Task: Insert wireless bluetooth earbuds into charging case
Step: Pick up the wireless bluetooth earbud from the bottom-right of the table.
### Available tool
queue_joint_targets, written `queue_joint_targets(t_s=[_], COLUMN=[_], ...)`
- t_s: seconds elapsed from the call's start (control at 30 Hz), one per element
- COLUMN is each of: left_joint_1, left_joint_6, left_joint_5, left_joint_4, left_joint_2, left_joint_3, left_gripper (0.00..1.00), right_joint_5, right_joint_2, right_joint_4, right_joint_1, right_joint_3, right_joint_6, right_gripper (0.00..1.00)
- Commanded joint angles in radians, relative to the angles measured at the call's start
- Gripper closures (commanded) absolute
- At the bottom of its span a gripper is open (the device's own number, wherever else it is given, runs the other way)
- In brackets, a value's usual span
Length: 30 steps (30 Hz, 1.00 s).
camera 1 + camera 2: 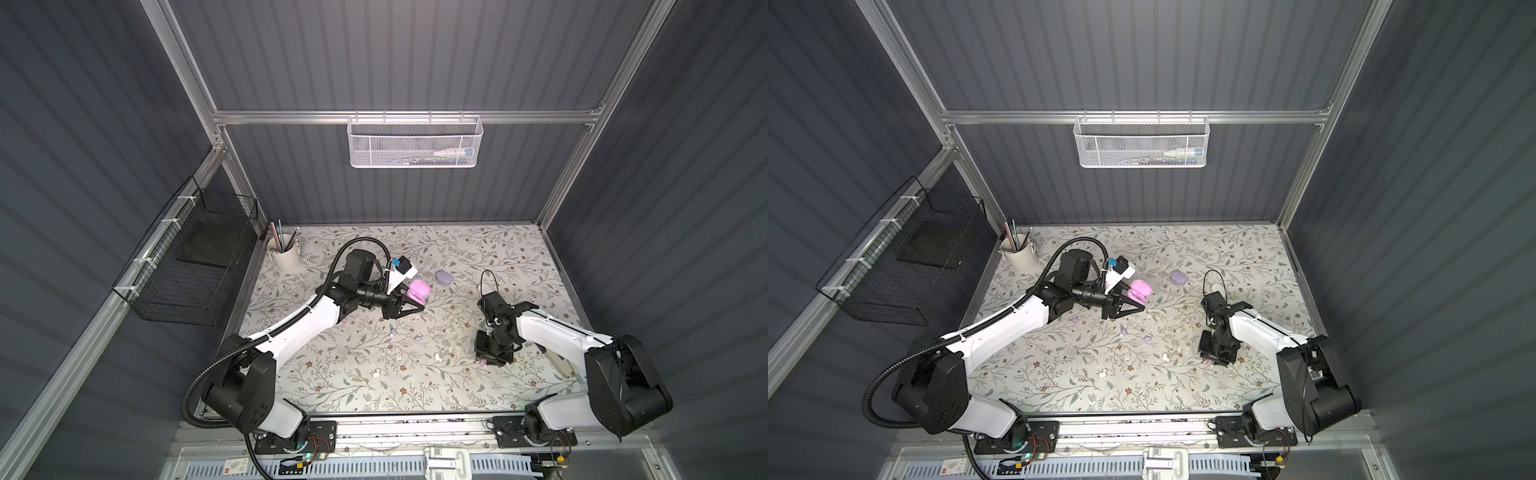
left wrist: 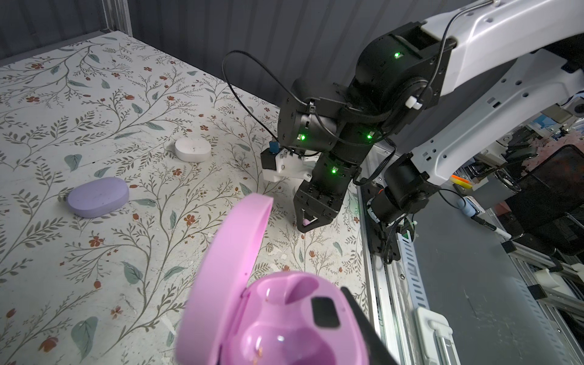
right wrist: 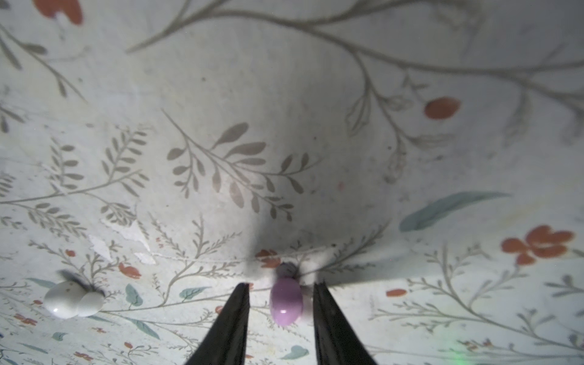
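The worktop wears a matt printed covering, leaves and small flowers. In the right wrist view it looks scuffed, with flakes of the top layer peeled away.

The pink case is glossy moulded plastic, its hollows catching the light. The lavender case and the white case look smooth and matt.

The pink earbud and the white earbud are hard, shiny plastic with bright glints. The right pincer has fingers of matt black.

The frame is bare brushed metal. The hanging basket is white-coated mesh and the side basket is black wire. The walls are dull grey — ribbed panels.
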Motion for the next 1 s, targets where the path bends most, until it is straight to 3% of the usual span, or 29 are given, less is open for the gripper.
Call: queue_joint_targets(t_s=[0.0, 0.5, 0.67, 0.97], left_joint_1=[0.003, 0.004, 0.003, -0.003], left_joint_6=[0.021, 0.021, 0.007, -0.076], left_joint_5=[0.002, 0.001, 0.009, 0.05], left_joint_4=[-0.012, -0.007, 0.026, 0.198], left_joint_2=[-0.024, -0.042, -0.047, -0.05], left_joint_3=[0.012, 0.002, -0.007, -0.037], left_gripper=[0.76, 0.76, 0.76, 0.76], right_joint_5=[0.023, 0.028, -0.005, -0.172], right_joint_2=[0.019, 0.037, -0.078, -0.346], right_joint_4=[-0.01, -0.021, -0.036, -0.023], right_joint_1=[0.009, 0.022, 0.021, 0.022], right_joint_3=[-0.012, 0.002, 0.043, 0.198], right_joint_6=[0.007, 0.026, 0.036, 0.041], right_gripper=[0.65, 0.88, 0.9, 0.89])
